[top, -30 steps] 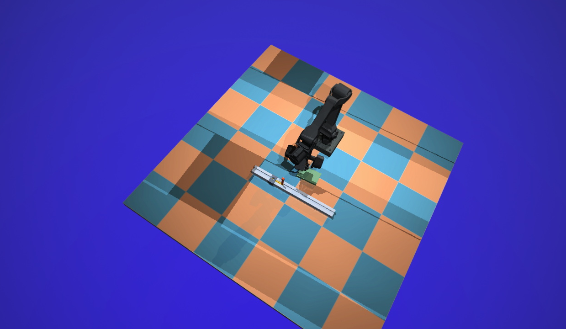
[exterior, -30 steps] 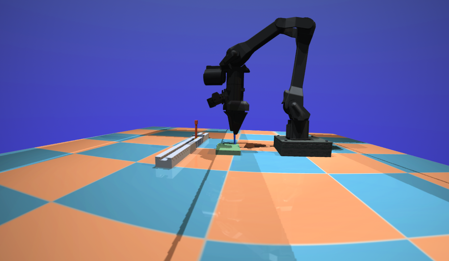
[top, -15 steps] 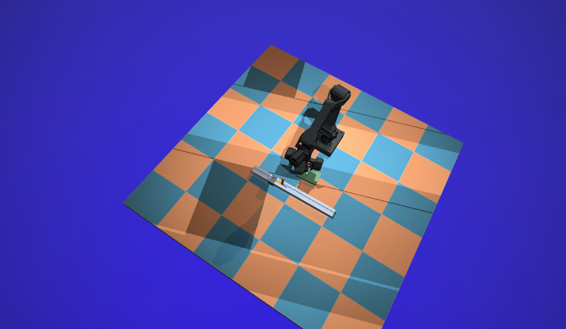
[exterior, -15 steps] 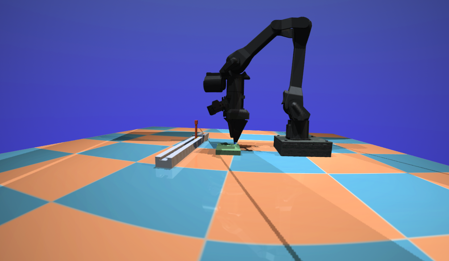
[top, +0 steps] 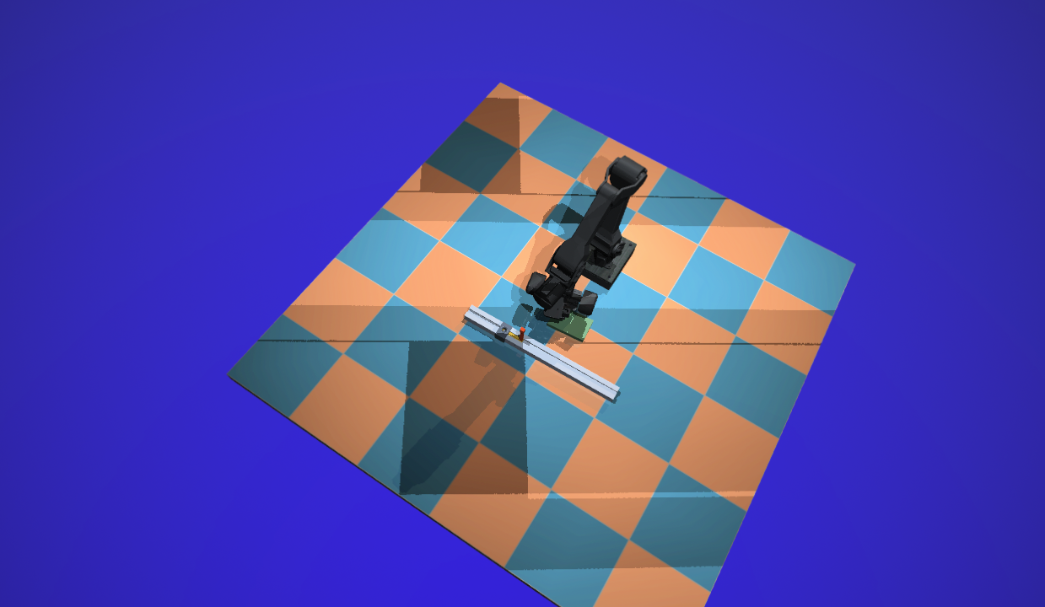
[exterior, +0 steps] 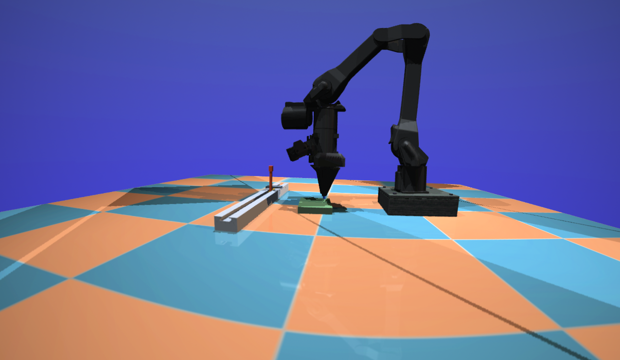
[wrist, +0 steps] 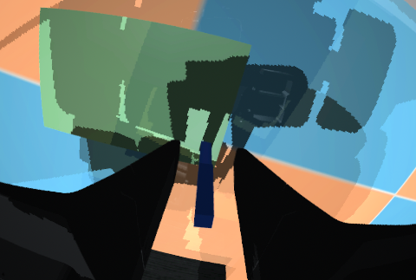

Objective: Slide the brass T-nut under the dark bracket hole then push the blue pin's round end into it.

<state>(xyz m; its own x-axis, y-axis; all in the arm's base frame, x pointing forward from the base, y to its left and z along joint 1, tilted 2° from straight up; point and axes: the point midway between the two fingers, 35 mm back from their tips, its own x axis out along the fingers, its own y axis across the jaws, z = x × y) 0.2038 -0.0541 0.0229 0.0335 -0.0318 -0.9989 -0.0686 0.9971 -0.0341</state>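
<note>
The blue pin (exterior: 324, 197) (wrist: 204, 189) stands upright at one corner of the green tray (top: 582, 330) (exterior: 314, 207) (wrist: 95, 55). My gripper (exterior: 324, 195) (wrist: 207, 152) points down around the pin, fingertips low over the tray. Its fingers are partly closed, one on each side of the pin, with a gap on both sides in the wrist view. The orange handle (top: 522, 332) (exterior: 270, 177) sticks up from the slot of the aluminum rail (top: 574, 368) (exterior: 251, 207). Brass (top: 514, 334) shows between the handle and the dark bracket (top: 502, 330). The pin's lower end is hard to make out.
The arm's dark base (top: 611, 271) (exterior: 417, 203) stands on the checkered floor on the tray's other side from the rail. The rail runs past the tray a short way off, with the upright handle beside the bracket. Shadows cross the tray and floor.
</note>
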